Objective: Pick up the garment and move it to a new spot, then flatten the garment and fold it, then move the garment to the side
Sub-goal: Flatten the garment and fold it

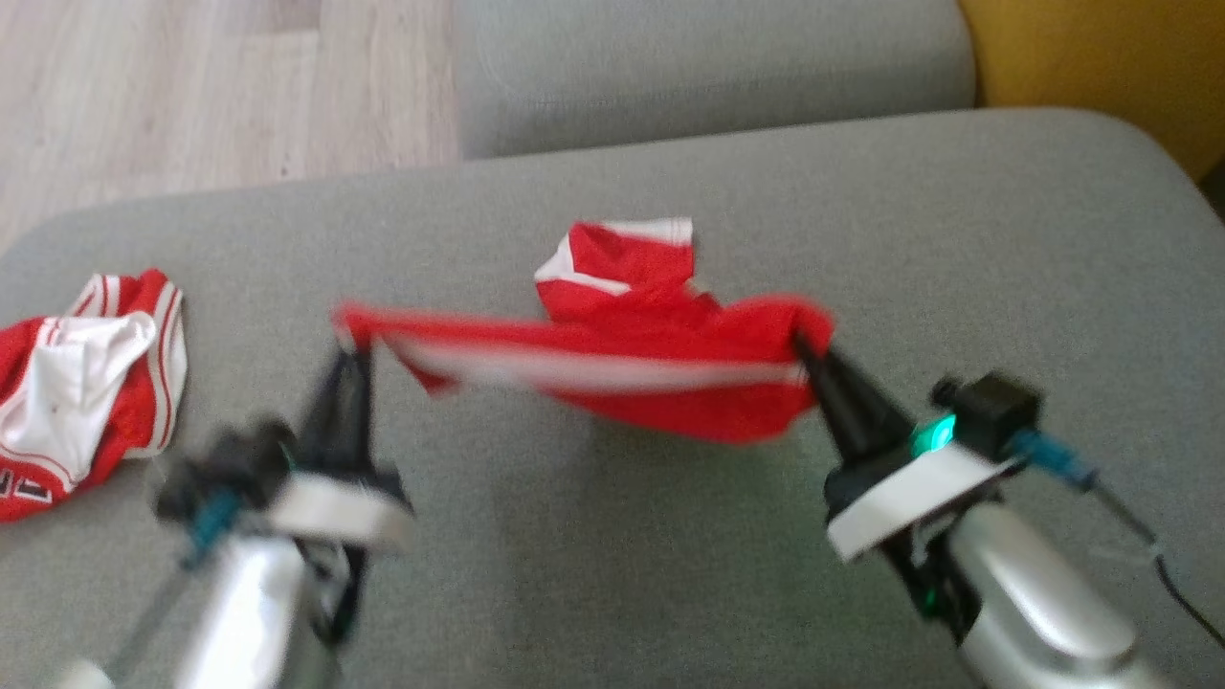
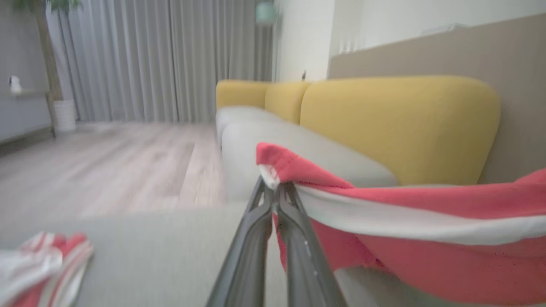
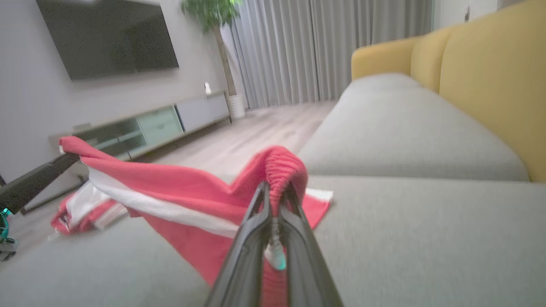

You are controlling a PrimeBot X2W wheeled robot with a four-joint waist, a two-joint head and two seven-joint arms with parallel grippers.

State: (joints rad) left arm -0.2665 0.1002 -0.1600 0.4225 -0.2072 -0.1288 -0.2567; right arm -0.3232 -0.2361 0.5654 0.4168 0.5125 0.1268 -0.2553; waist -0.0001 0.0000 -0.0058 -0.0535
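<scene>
Now, your left gripper (image 1: 352, 349) and right gripper (image 1: 802, 349) each clench an end of the red garment (image 1: 622, 359) strung over the grey cushion (image 1: 957, 239) (middle sagging), so pulling wider could slip a pinch.

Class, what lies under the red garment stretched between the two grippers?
Grey sofa cushion shows beneath the red garment. The patch behind its sagging middle is covered, so anything there cannot be seen.

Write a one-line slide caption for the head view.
The left gripper and right gripper stretch the red garment between them over the grey cushion; a second garment lies at left.
</scene>
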